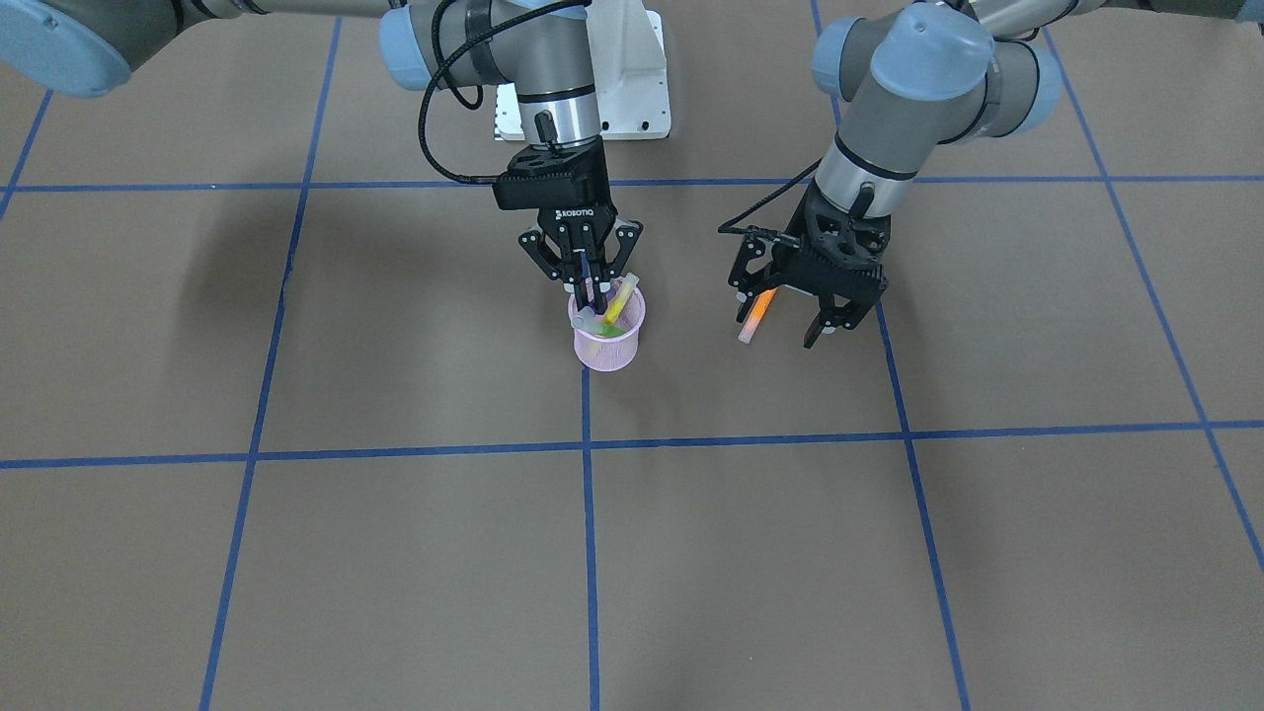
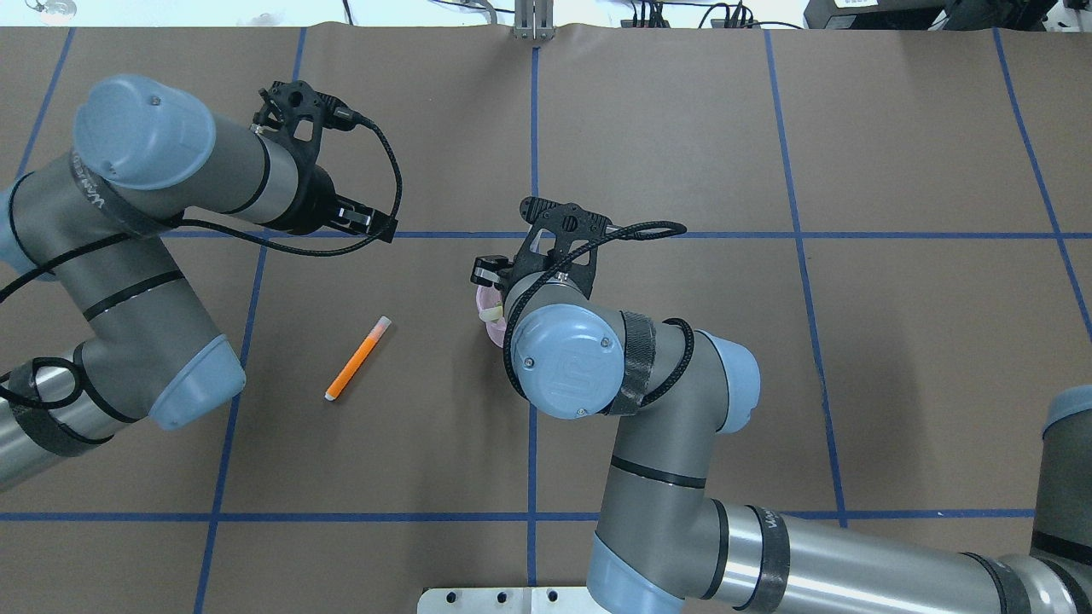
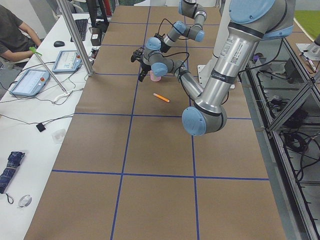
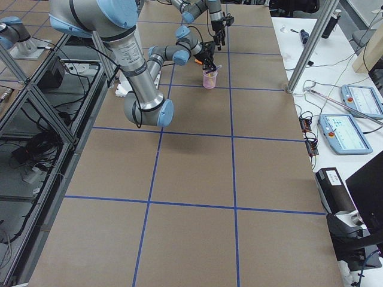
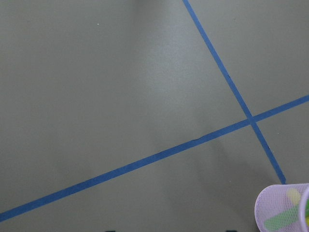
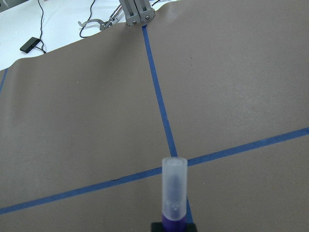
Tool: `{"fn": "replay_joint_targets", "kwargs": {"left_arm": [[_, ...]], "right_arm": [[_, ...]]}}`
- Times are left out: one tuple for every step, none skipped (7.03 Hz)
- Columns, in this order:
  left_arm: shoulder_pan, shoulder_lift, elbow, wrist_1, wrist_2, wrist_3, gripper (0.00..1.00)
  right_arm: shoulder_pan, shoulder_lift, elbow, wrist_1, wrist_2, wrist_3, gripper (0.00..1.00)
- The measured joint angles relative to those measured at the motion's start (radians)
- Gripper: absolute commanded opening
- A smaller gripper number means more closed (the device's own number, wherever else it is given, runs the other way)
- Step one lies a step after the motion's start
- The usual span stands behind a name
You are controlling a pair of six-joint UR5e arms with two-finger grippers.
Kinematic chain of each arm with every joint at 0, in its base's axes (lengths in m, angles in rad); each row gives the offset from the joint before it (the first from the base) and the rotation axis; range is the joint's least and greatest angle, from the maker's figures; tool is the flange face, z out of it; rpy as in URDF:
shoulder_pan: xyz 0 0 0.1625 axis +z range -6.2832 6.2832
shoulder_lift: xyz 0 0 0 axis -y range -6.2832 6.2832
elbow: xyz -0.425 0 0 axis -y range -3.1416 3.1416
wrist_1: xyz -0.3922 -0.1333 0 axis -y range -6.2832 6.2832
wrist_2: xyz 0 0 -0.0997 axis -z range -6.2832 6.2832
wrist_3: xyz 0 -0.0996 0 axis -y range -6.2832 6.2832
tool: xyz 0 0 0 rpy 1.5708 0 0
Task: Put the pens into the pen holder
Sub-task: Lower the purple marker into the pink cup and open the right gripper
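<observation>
The purple pen [image 6: 174, 193] is clamped in my right gripper [image 1: 590, 286], directly over the pen holder [image 1: 607, 346]; I judge that lowering and release come next. The orange pen [image 2: 358, 358] lies on the table at the holder's nine o'clock in the overhead view. My left gripper [image 1: 778, 331] hangs spread wide.

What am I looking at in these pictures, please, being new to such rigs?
It is a robot with two arms at a brown table. Two pictures look down on it, from behind and from the front; two come from the table's ends, two from wrist cameras. The right gripper is shut on a purple pen above a pink mesh pen holder, which holds a yellow pen and a green pen. The left gripper hangs open near an orange pen lying on the table.
</observation>
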Motion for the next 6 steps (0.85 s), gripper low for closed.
{"fn": "replay_joint_targets", "kwargs": {"left_arm": [[0.0,0.0,0.0,0.0,0.0,0.0,0.84],[0.001,0.0,-0.001,0.0,0.0,0.0,0.84],[0.002,0.0,0.0,-0.001,0.0,0.0,0.84],[0.004,-0.002,0.004,0.003,-0.001,0.0,0.84],[0.007,-0.014,0.01,0.041,-0.01,0.003,0.84],[0.01,-0.031,0.016,0.106,-0.028,0.007,0.84]], "right_arm": [[0.0,0.0,-0.002,0.0,0.0,-0.001,0.99],[0.0,0.0,-0.008,0.0,-0.007,-0.002,1.0],[-0.001,0.001,-0.017,-0.001,-0.022,-0.003,1.0],[-0.001,0.003,-0.018,0.0,-0.032,-0.012,1.0],[-0.001,0.002,-0.003,-0.001,-0.034,-0.029,1.0],[0.001,-0.004,0.026,-0.001,-0.031,-0.041,1.0]]}}
